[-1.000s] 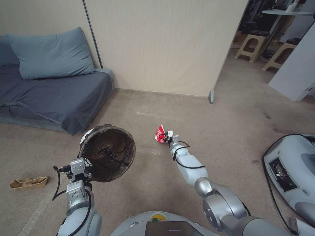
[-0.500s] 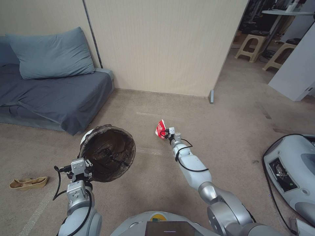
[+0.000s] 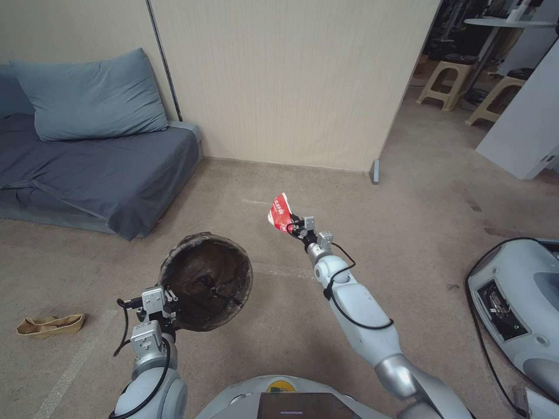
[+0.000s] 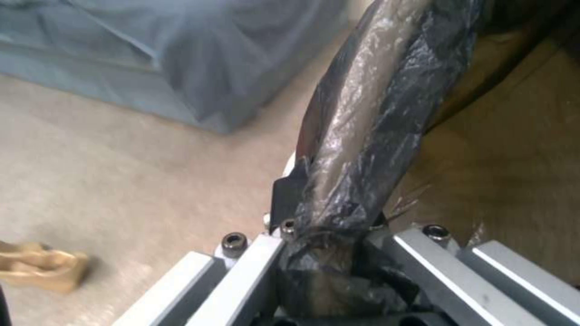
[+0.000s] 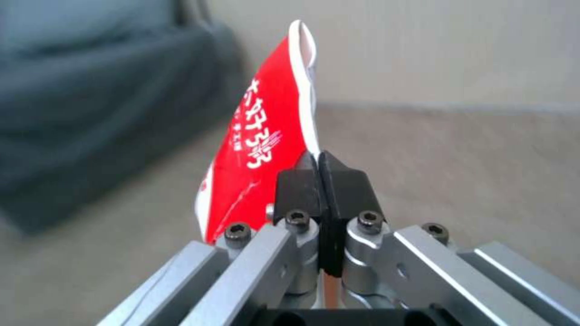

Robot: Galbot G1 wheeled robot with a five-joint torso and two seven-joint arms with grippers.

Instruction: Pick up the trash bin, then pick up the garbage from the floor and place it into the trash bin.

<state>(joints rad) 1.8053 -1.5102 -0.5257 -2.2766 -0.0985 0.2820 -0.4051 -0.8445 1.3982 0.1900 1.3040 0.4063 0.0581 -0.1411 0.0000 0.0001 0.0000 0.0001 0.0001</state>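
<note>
Red and white, the snack wrapper (image 3: 280, 212) stands up out of the right gripper (image 3: 293, 226), clear of the carpet (image 3: 372, 244) and off to the right of the trash bin (image 3: 206, 281). In the right wrist view the wrapper (image 5: 261, 145) is pinched by its edge between the two black pads (image 5: 299, 189), whose jaws are pressed together with no gap showing. The left gripper (image 3: 165, 308) holds the trash bin by its rim, mouth tipped toward the robot; in the left wrist view its jaws are clamped narrow on the bag-covered rim (image 4: 356, 136). A tan folded paper piece (image 3: 49, 325) lies on the carpet at far left, well apart from both arms. Behind it is the grey sofa (image 3: 99, 163).

Compared with a second ago, the right arm has lifted the wrapper higher and a little leftward off the floor, and the left arm has carried the bin rightward, toward the wrapper.
</note>
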